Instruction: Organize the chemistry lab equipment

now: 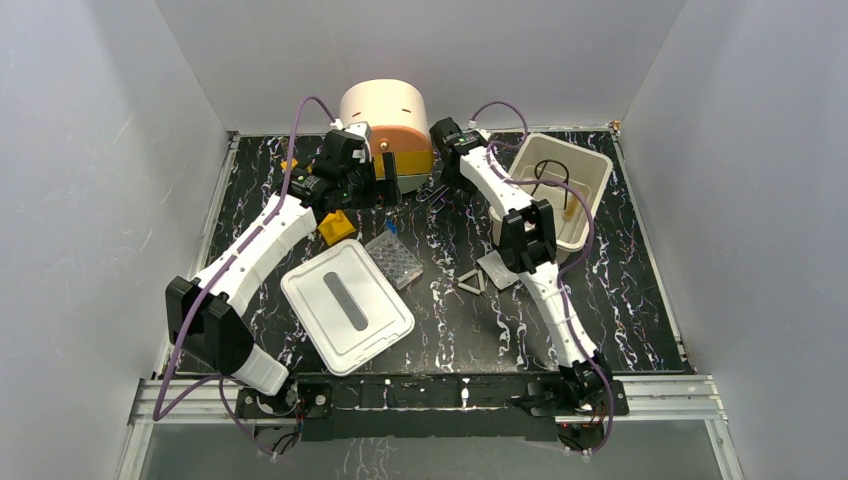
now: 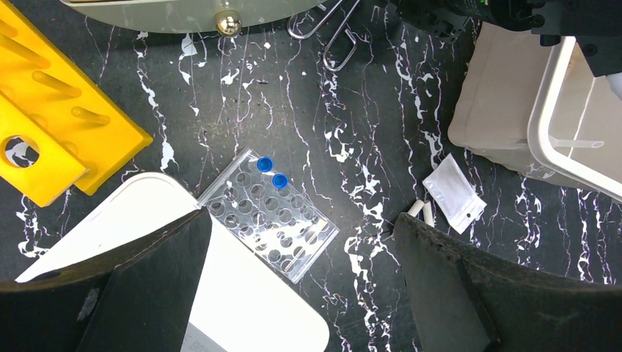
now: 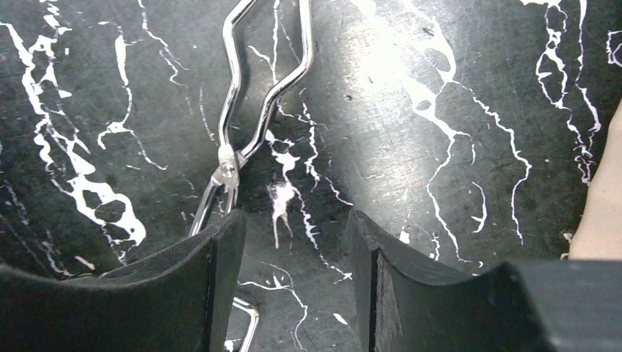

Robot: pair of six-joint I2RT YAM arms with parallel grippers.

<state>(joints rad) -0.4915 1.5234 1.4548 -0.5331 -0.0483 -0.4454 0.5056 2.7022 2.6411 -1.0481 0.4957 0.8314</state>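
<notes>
My left gripper point(image 1: 392, 190) hangs open in front of the drawer unit, high over the table, with nothing between its fingers point(image 2: 169, 279). Below it lie a clear well plate point(image 2: 271, 216) with two blue caps point(image 2: 265, 164), a yellow rack point(image 2: 51, 125), a small clear bag point(image 2: 455, 192) and a white triangle point(image 1: 471, 281). My right gripper point(image 3: 293, 220) is open, low over the black marble table. Metal scissor-like tongs point(image 3: 242, 125) lie there, their pivot just ahead of the left finger point(image 3: 220, 279) and one leg running under it. Nothing sits between those fingers but bare table and the bent end of that leg.
A white lid point(image 1: 346, 304) with a grey slot lies front left, touching the well plate point(image 1: 394, 258). The white bin point(image 1: 560, 185) stands at the right with dark looped items inside. The round peach-orange drawer unit point(image 1: 385, 120) stands at the back. The right forearm passes to the right of the triangle.
</notes>
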